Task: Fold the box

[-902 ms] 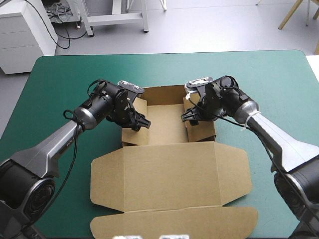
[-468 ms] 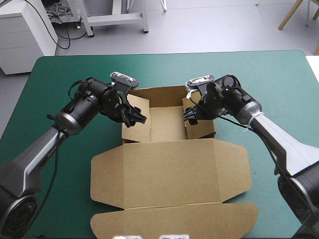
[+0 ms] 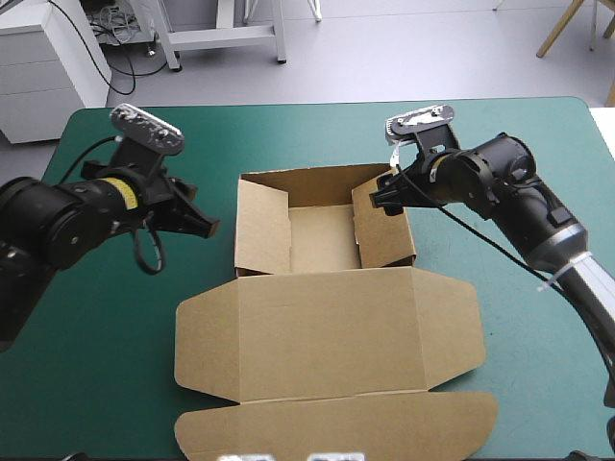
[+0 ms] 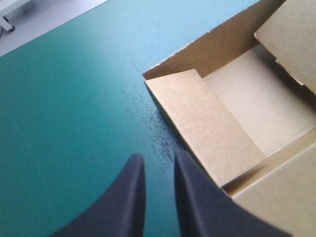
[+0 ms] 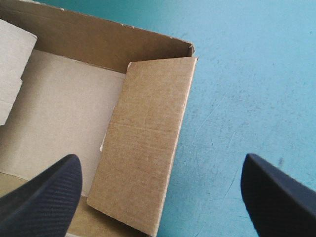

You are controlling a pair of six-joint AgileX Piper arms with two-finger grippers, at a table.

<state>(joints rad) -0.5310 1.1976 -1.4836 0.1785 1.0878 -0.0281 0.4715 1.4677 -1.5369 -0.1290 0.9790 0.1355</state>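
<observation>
The right pincer [image 5: 160, 160] hangs wide open over the right wall [image 5: 143, 148] of the box [image 3: 327, 240]. The left pincer [image 4: 158, 157], almost closed and empty, sits beside the left wall [image 4: 207, 123]. I'd press both walls upright evenly, one pincer bracing each. The brown box sits mid-table [image 3: 288, 134], tray opening upward, lid flat toward the near edge, long side running left to right.

grey floor [image 3: 404, 53], white cabinet [image 3: 48, 72] (cables [image 3: 108, 24] beside it), pale wooden legs [image 3: 567, 27]
</observation>
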